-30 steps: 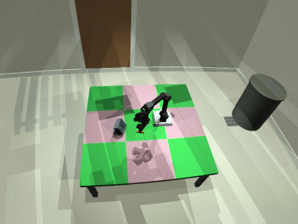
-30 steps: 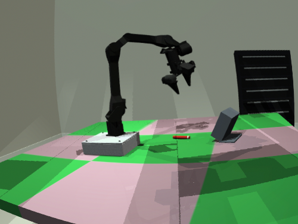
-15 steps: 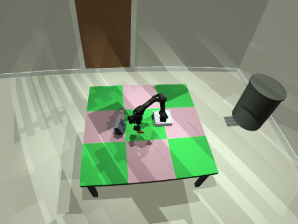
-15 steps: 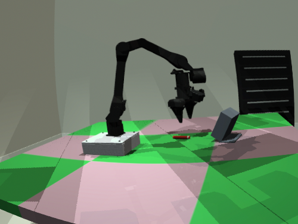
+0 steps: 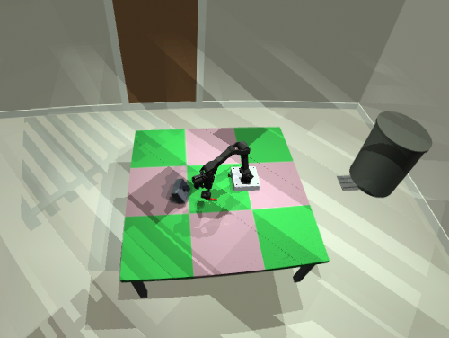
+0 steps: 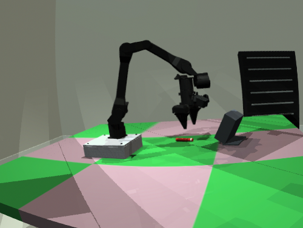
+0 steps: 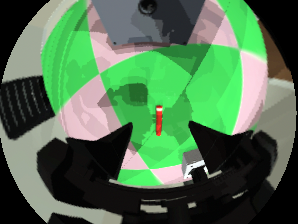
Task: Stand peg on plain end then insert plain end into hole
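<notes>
Red and cylindrical, the peg lies flat near the table's middle; the matte black gripper hovers above, pointed fingers apart, empty.

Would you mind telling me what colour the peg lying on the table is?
Red, with a white band near one end; the peg shows best in the wrist view.

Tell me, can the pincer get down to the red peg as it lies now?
Probably yes. The pincer hangs open just above the peg, which lies flat on the table, with nothing between them; the sloped panel stands aside.
</notes>
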`<state>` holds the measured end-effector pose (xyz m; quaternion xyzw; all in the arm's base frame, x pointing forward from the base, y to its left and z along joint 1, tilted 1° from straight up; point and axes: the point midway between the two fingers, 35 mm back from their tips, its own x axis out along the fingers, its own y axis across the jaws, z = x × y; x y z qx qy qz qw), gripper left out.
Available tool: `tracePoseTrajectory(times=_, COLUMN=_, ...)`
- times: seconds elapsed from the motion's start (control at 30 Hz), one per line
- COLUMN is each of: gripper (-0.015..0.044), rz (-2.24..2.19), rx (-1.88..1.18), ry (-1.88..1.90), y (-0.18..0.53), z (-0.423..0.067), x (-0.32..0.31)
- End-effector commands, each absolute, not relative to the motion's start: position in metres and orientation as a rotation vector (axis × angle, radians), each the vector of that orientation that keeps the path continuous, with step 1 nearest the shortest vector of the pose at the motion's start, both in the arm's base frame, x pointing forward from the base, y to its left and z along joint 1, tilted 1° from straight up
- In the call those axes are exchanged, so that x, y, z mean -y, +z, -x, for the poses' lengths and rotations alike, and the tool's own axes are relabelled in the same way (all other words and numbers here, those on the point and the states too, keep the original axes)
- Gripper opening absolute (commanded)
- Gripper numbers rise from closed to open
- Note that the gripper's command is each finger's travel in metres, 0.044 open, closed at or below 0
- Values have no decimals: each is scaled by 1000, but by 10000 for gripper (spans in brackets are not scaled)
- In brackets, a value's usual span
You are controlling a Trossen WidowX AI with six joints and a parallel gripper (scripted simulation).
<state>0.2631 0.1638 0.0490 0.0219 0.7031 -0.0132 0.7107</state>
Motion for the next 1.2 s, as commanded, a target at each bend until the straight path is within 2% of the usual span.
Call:
tracePoseTrajectory(times=0.0, gripper=440, rz=-40, rx=-1558, ry=-29, y=43, z=-264, x=-163)
tracePoseTrajectory(times=1.17, gripper=440, rz=-39, rx=-1558, ry=-30, y=-11, z=-262, x=-162)
